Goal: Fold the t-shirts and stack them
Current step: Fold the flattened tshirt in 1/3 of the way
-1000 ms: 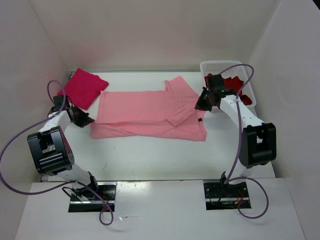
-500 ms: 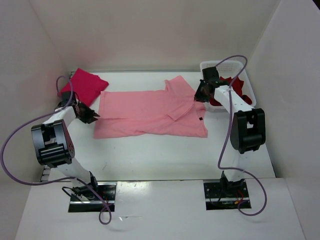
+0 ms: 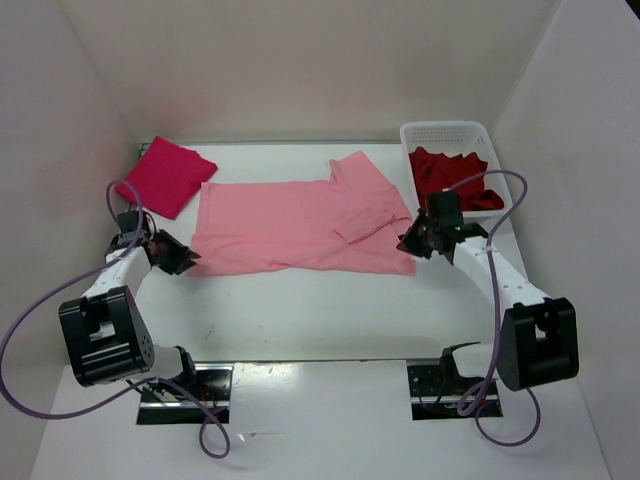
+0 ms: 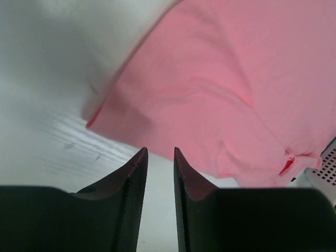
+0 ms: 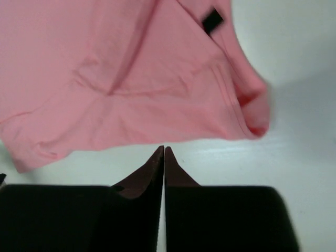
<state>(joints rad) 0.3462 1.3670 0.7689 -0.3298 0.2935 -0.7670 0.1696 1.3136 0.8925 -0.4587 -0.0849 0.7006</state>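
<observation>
Jaws on the left arm stand slightly apart with nothing between them, low over the bench [image 3: 320, 310] just beside the lower left corner of the pale pink shirt [image 3: 290, 225]. In the left wrist view their tips stop just short of that shirt's [image 4: 220, 79] edge, and a bit of white basket [image 4: 328, 169] shows at the right edge of the frame. Jaws on the right arm are pressed together and hold nothing; in the right wrist view their tips sit just below the shirt's [image 5: 131, 68] hem

A small black tag [image 5: 212, 21] lies on the pink cloth at the top of the right wrist view; any writing on it is too small to read

The pale pink shirt lies spread flat across the middle of the overhead view, one sleeve folded in on its right side. The crimson shirt [image 3: 165, 175] lies folded in the upper left, just above the left jaws. The dark red shirt [image 3: 450, 175] lies crumpled in the basket [image 3: 445, 128] at the upper right

Half a second ago the right jaws were up by the basket at the shirt's upper right; now they are down at its lower right corner, and the dark red shirt shows uncovered. The left jaws have slid a little lower along the left edge. A second ago a lower layer of cloth stuck out at the bottom left; now that hem looks straighter
</observation>
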